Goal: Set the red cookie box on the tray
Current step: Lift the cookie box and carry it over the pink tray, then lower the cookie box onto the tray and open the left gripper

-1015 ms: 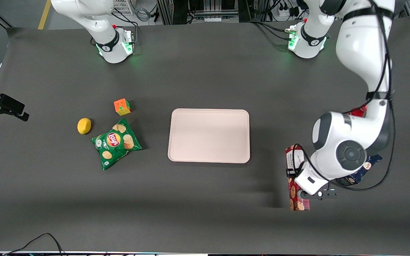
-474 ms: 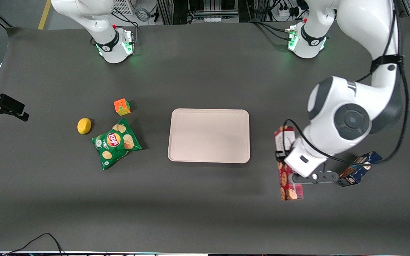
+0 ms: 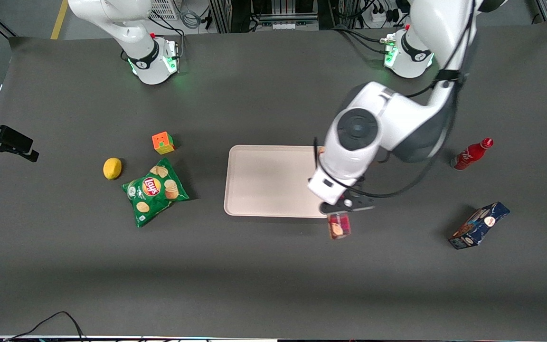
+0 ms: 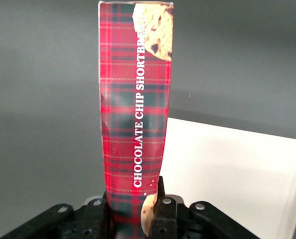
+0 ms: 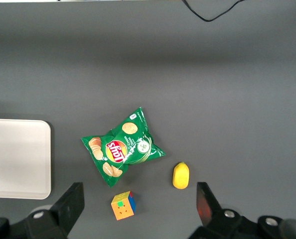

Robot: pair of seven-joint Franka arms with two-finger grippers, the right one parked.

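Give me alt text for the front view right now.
The gripper, shut on the red cookie box, holds it above the tray edge nearest the working arm. A chip bag, lemon and puzzle cube lie toward the parked arm's end.

— What's the table [image 3: 273, 285] like?

— A dark grey mat covers it. The pale pink tray [image 3: 273, 180] lies flat near its middle.

— And toward the parked arm's end?

— A green Lay's chip bag [image 3: 155, 192], a lemon [image 3: 112, 168] beside it, and a colour cube [image 3: 163, 142] just past the bag, farther from the front camera.

— The working arm's end?

— A red soda bottle [image 3: 471, 154] lying down, and a dark blue box [image 3: 478, 225] nearer the front edge.
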